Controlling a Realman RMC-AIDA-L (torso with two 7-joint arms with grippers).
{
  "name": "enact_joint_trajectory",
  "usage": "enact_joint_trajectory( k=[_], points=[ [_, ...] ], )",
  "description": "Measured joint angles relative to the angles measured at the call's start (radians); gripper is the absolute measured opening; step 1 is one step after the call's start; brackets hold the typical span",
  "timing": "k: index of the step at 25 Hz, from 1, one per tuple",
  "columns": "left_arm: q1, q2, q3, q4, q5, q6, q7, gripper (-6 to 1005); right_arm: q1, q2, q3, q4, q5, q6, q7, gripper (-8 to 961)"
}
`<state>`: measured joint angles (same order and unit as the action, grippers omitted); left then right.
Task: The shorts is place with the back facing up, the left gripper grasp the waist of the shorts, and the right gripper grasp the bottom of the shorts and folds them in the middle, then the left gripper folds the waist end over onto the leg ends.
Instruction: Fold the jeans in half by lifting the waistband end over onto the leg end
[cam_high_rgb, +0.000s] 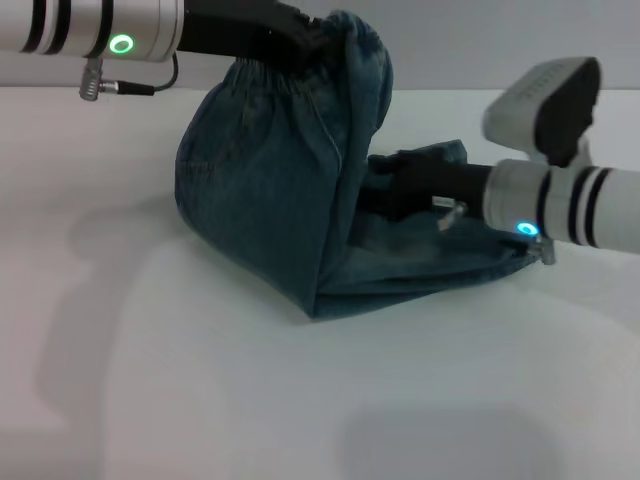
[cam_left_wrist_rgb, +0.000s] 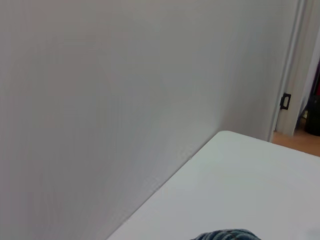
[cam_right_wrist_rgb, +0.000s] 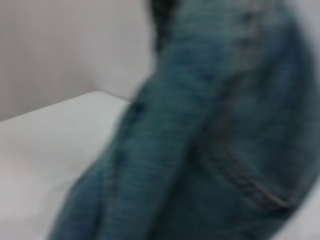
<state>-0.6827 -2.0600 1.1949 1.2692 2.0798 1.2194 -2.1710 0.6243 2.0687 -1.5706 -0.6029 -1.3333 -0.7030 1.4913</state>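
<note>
At eleven o'clock of the head view, the left gripper (cam_high_rgb: 305, 40): black claw on a silver-white wrist with a green ring, raised above the table (cam_high_rgb: 200, 400), its fingers pinched closed on the waist (cam_high_rgb: 290, 80) of the shorts (cam_high_rgb: 270, 190). Item: shorts, blue-green denim, lifted at the gathered waist band so that the cloth hangs as a tall draped sheet from twelve o'clock down to a fold resting on the white table near centre; a stitched pocket seam shows in the right wrist view (cam_right_wrist_rgb: 250, 190). Leg ends (cam_high_rgb: 440, 270): lying flat on the table toward three o'clock, beneath the hanging part. Right gripper (cam_high_rgb: 395, 190): at three o'clock, low over the leg ends, its tip buried against the denim; its fingers are part open. Left wrist view: white table corner, wall, a scrap of denim (cam_left_wrist_rgb: 227, 235) at its six o'clock.
</note>
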Motion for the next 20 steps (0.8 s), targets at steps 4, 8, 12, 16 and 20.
enact_joint_trajectory(
  k=[4, 8, 12, 16, 20],
  points=[
    [-0.001, 0.0, 0.005, -0.013, 0.0, -0.006, 0.001, 81, -0.036, -0.001, 0.065, -0.004, -0.002, 0.006, -0.005, 518],
    [-0.002, 0.0, 0.013, -0.014, -0.003, -0.011, 0.001, 80, -0.068, -0.001, 0.182, -0.023, -0.003, 0.012, -0.016, 518],
    [-0.003, -0.002, 0.087, -0.016, -0.031, -0.06, 0.002, 80, -0.118, 0.002, 0.326, -0.087, 0.001, 0.013, -0.038, 517],
    [-0.012, -0.004, 0.151, -0.017, -0.052, -0.099, -0.003, 81, -0.144, 0.003, 0.461, -0.122, 0.003, 0.007, -0.051, 517],
    [-0.017, -0.005, 0.199, -0.018, -0.062, -0.136, -0.007, 100, -0.161, 0.002, 0.556, -0.139, 0.004, 0.002, -0.077, 518]
  ],
)
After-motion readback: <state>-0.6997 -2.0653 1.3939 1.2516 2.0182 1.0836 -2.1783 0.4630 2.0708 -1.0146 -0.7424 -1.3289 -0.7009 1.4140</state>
